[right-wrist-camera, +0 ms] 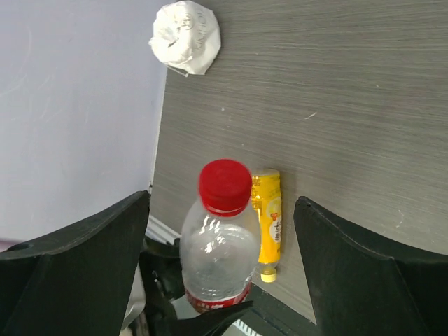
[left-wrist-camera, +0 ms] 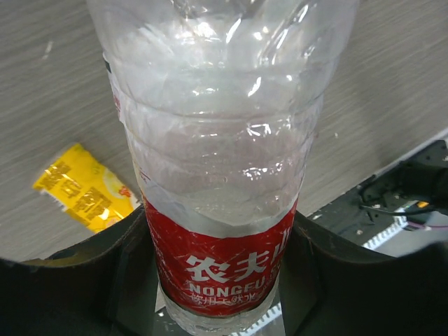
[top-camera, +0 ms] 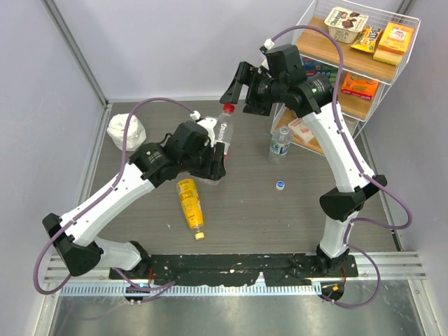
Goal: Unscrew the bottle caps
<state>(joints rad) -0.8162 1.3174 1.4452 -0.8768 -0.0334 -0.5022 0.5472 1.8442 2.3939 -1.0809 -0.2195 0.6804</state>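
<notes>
Left gripper (left-wrist-camera: 220, 280) clamped on tall bottle (left-wrist-camera: 220, 175) at the red label, upper center in top view. Right gripper (top-camera: 234, 84) spread wide, fingers flanking red cap (right-wrist-camera: 225, 185), gaps both sides; cap on. Yellow bottle (top-camera: 190, 203) lies lower center, yellow cap (top-camera: 199, 236) on. Pale cap (top-camera: 280, 185) loose on table (top-camera: 315, 168), just below small bottle (top-camera: 280, 143).

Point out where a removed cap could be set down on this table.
Barest: tabletop between the lying yellow bottle and the pale blue-white cap, down to the near edge. Also open right of that cap, up to the right arm. Crowded: around the left gripper clamping the red-label bottle, just beyond the yellow bottle.
</notes>
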